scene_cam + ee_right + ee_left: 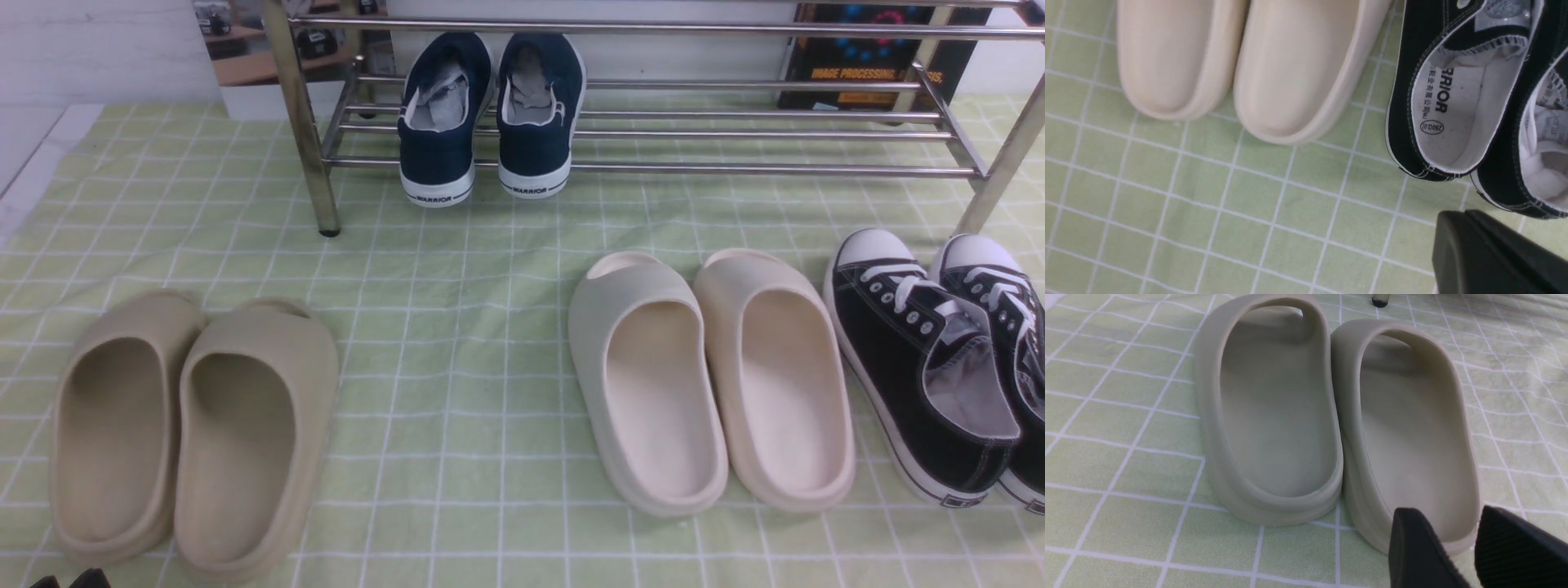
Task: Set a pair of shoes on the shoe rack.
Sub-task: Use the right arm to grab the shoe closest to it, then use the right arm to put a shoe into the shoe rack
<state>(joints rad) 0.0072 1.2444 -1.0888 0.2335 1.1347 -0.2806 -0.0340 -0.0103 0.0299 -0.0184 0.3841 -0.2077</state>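
The pair of shoes, two black canvas sneakers with white toe caps, lies on the cloth at the right: one (906, 367) and the other (1008, 306) at the frame edge. Their heels also show in the right wrist view (1408, 94). The shoe rack (653, 168) stands at the back. My right gripper (1466, 218) is shut and empty, just behind the sneakers' heels; it is out of the front view. My left gripper (1447, 516) is open and empty, its fingertips (69, 578) just behind the heel of a beige slide (1412, 428).
Two navy sneakers (490, 114) sit on the rack's lower bars at the left. A beige pair of slides (196, 433) lies at the front left, a cream pair (710, 384) right of centre beside the black sneakers. A green checked cloth (457, 327) covers the table.
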